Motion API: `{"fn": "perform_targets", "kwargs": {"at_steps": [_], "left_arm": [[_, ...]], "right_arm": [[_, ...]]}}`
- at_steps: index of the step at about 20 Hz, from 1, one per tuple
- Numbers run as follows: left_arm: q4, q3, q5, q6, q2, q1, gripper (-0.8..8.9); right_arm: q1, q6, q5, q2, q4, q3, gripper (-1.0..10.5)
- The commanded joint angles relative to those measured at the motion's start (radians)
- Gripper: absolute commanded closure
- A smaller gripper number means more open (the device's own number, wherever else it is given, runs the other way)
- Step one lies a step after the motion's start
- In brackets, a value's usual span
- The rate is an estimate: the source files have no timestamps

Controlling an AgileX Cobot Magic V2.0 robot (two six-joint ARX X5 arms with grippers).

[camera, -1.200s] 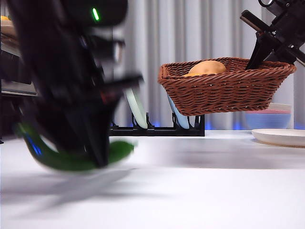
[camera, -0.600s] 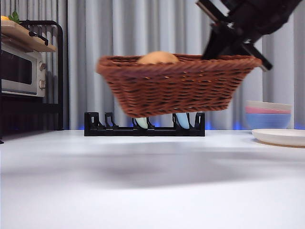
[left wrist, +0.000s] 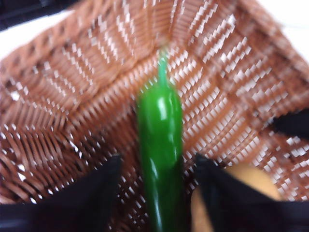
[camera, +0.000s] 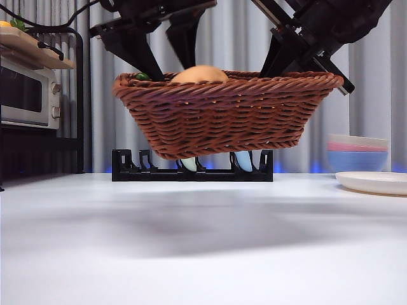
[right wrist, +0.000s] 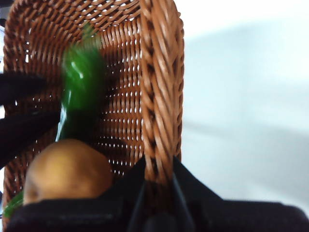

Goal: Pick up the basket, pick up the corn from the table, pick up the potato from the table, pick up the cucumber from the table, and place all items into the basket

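Note:
The brown wicker basket point(camera: 222, 121) hangs in the air above the table. My right gripper point(camera: 289, 57) is shut on its rim point(right wrist: 159, 96) at the right side. The tan potato point(camera: 194, 74) lies inside the basket and shows in the right wrist view point(right wrist: 67, 169). My left gripper point(camera: 166, 67) is over the basket's left half with its jaws apart. The green cucumber point(left wrist: 159, 140) is between and below them, blurred, over the basket's floor point(left wrist: 63, 96). Its tip peeks over the rim point(camera: 141, 77). It also shows in the right wrist view point(right wrist: 79, 92). The corn is hidden.
A black dish rack point(camera: 191, 168) stands behind the basket. A toaster oven point(camera: 25, 95) under a shelf is at the far left. A white plate point(camera: 372, 182) and stacked bowls point(camera: 356, 152) are at the right.
The right gripper has carried the basket to the left. The left gripper, low by the table with the cucumber a second ago, is now over the basket, and the cucumber is inside it.

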Motion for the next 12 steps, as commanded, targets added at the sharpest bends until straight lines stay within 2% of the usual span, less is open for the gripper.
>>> {"fn": "perform_targets", "kwargs": {"at_steps": [1, 5, 8, 12], "left_arm": [[-0.022, 0.037, 0.013, 0.003, -0.003, -0.001, 1.46], [-0.096, 0.162, 0.009, 0.004, -0.06, -0.023, 1.55], [-0.112, 0.248, 0.008, 0.031, -0.121, -0.031, 1.55], [-0.114, 0.271, 0.002, 0.053, -0.205, -0.029, 1.55]], "right_arm": [[0.002, 0.029, -0.001, -0.002, 0.023, 0.01, 9.6], [0.0, 0.083, 0.103, 0.031, 0.069, 0.01, 9.6], [-0.002, 0.186, 0.106, 0.117, 0.13, 0.01, 9.6], [0.001, 0.246, 0.092, 0.264, 0.142, 0.01, 9.6]]}}
